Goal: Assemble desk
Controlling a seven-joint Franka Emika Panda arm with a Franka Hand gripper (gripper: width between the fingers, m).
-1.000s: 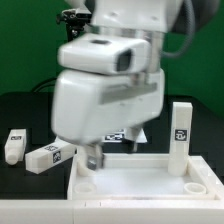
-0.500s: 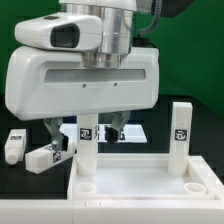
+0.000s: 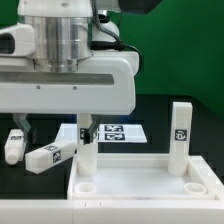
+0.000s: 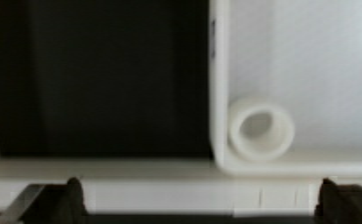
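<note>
The white desk top [image 3: 140, 178] lies at the front of the exterior view. One white tagged leg [image 3: 87, 155] stands upright in its back corner on the exterior view's left. A second leg [image 3: 180, 130] stands in the back corner on the right. My gripper [image 3: 53, 128] hangs low over the left end, jaws wide apart and holding nothing. One finger [image 3: 88, 128] is in front of the left leg. In the wrist view the gripper [image 4: 199, 200] has a blurred white band between its fingertips. An empty corner socket [image 4: 258, 130] shows there.
Two loose legs [image 3: 50, 155] [image 3: 12, 146] lie on the black table left of the desk top. The marker board [image 3: 118, 132] lies behind the desk top. Empty sockets sit at the front corners [image 3: 87, 186] [image 3: 197, 186].
The hand has turned to face the camera and shifted toward the exterior view's left. Half a second ago its fingers stood on both sides of the left leg; now only one finger is in front of it.
</note>
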